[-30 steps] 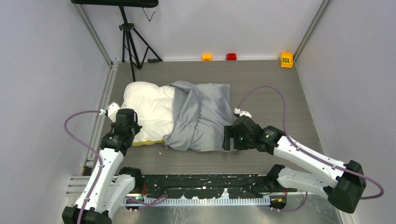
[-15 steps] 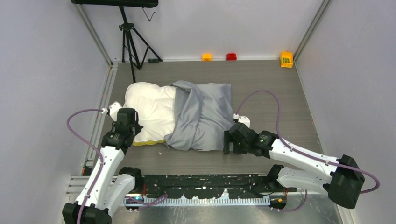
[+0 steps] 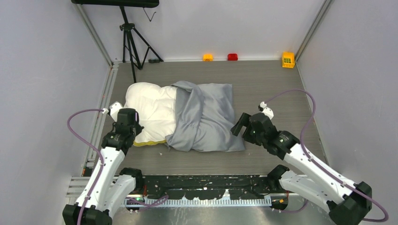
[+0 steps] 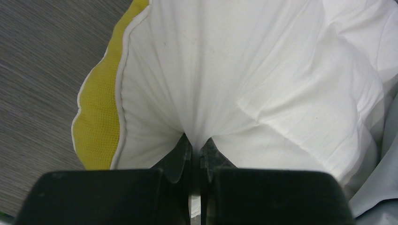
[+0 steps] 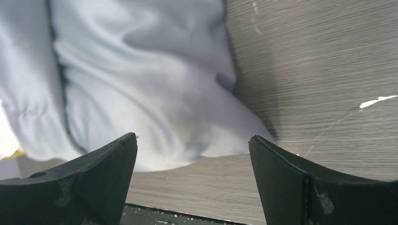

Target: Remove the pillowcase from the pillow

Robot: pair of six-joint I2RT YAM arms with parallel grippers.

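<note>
The pillow [image 3: 150,105] lies on the table with its white quilted left half bare and a yellow edge [image 4: 96,122] showing. The grey-blue pillowcase [image 3: 206,117] covers its right half, bunched in folds near the middle. My left gripper [image 3: 133,127] is shut on a pinch of the pillow's white fabric at its near left edge; the left wrist view [image 4: 196,145] shows the cloth drawn between the fingers. My right gripper [image 3: 239,125] is open and empty, just right of the pillowcase's right edge. In the right wrist view [image 5: 192,137] the pillowcase [image 5: 155,93] lies ahead of the spread fingers.
A black tripod [image 3: 131,37] stands at the back left. Orange [image 3: 207,57], red [image 3: 232,56] and yellow [image 3: 287,59] bricks sit along the back wall. Walls close both sides. A black rail [image 3: 202,185] runs along the near edge.
My right gripper has swung from the pillowcase's near right corner back and to the right, and that corner now lies uncovered on the table. The left arm has barely moved.
</note>
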